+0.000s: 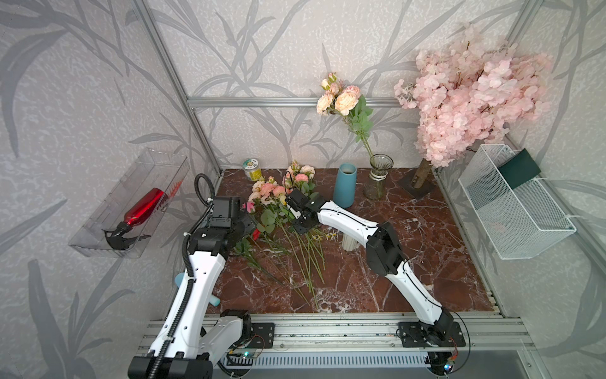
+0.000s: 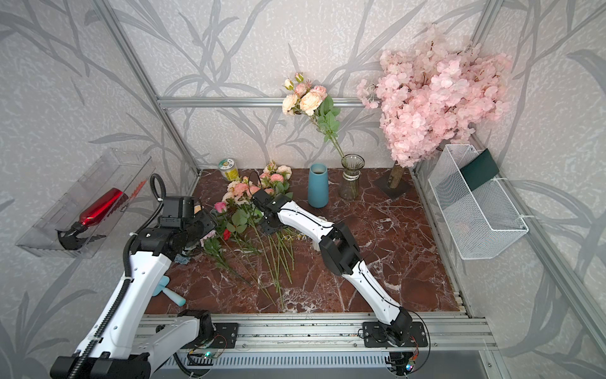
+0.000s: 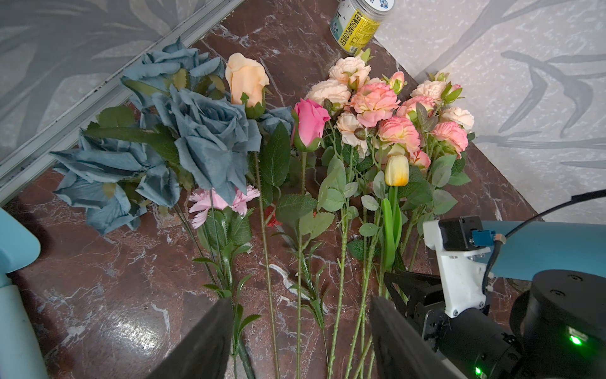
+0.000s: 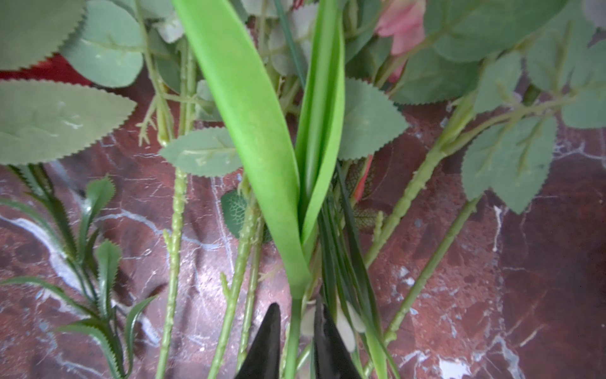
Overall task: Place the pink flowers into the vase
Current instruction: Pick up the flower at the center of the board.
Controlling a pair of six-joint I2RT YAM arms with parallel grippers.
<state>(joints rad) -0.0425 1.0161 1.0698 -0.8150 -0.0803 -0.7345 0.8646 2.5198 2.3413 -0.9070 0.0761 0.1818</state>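
Pink flowers (image 1: pixel 272 190) (image 3: pixel 387 111) lie in a bunch at the back left of the marble table, stems toward the front. Another such spray (image 1: pixel 341 98) (image 2: pixel 305 98) stands in the glass vase (image 1: pixel 380 177) (image 2: pixel 351 177) at the back. My right gripper (image 1: pixel 301 226) (image 4: pixel 296 308) is low on the stems, its jaws narrowly apart around a bright green tulip stem (image 4: pixel 293 331). My left gripper (image 3: pixel 300 328) hovers open above several stems, and in both top views the wrist hides it.
A blue vase (image 1: pixel 345 185) stands left of the glass one. The blossom tree (image 1: pixel 469 98) fills the back right corner. Blue roses (image 3: pixel 196 131), a hot-pink rose (image 3: pixel 310 121) and a yellow tulip (image 3: pixel 396 170) lie in the pile. A jar (image 1: pixel 252 169) and a wire basket (image 1: pixel 515 203) stand at the edges.
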